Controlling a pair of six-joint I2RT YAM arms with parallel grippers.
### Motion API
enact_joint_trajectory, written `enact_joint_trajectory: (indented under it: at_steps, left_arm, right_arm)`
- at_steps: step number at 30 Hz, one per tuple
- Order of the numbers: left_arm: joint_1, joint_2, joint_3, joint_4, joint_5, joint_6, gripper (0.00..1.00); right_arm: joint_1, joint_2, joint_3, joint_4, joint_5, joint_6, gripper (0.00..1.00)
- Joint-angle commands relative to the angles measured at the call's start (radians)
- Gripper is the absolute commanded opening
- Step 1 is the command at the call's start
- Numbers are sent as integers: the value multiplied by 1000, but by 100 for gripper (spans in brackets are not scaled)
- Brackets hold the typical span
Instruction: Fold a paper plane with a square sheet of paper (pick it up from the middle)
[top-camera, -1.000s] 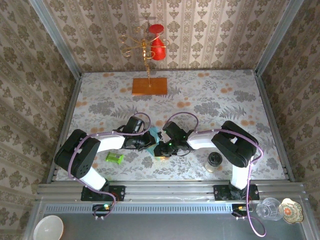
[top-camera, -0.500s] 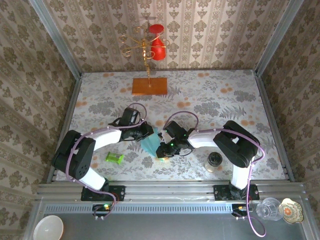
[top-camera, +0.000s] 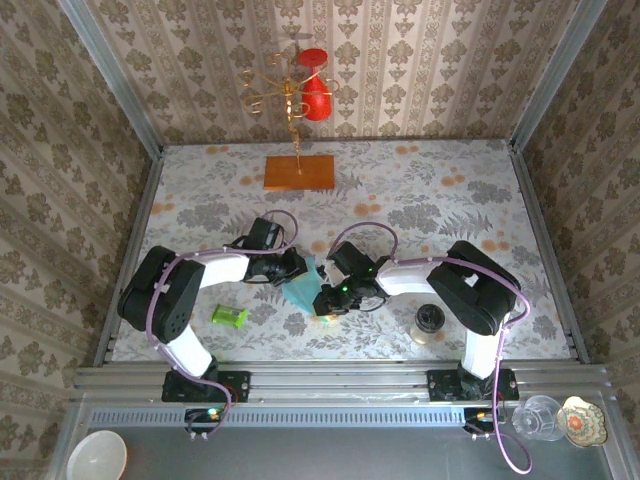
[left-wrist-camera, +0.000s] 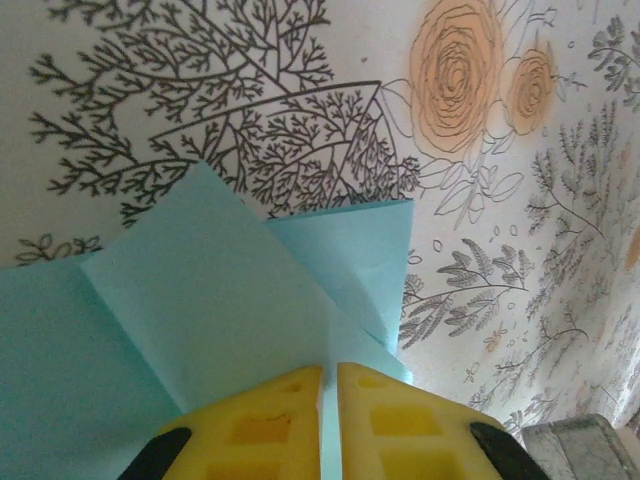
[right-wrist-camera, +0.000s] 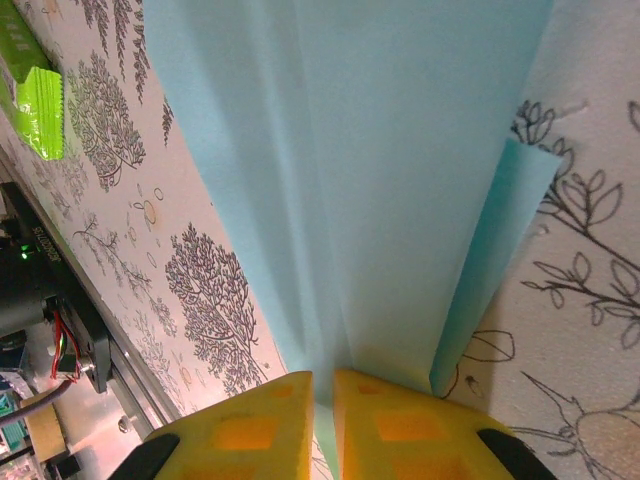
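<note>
Paper plane (top-camera: 300, 288), long axis near-far

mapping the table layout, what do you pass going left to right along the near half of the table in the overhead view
small green object → blue paper → jar

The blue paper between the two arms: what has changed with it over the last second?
The left gripper pulled back from the right gripper, slightly toward the far side. That uncovered more of the blue paper stretched between them. Both stay shut on it; nothing was let go. The right gripper, green cylinder and orange board kept their places.
</note>
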Motion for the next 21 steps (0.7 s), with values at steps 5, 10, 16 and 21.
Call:
enact_joint_trajectory:
  at_steps: [5,10,16,21]
  left_arm:
    - [12,37,-2,2,-1,22,13]
    - [15,39,-27,14,-1,12,13]
    - [13,37,-41,34,4,-2,13]
    - [12,34,-46,37,4,-8,13]
  right_arm:
    - [-18,-13,-49,-106,60,-2,18]
    - [-33,-158,-48,-37,83,49,26]
    - [-32,-176,9,-16,168,76,23]
    - [-8,-85,83,-43,185,69,16]
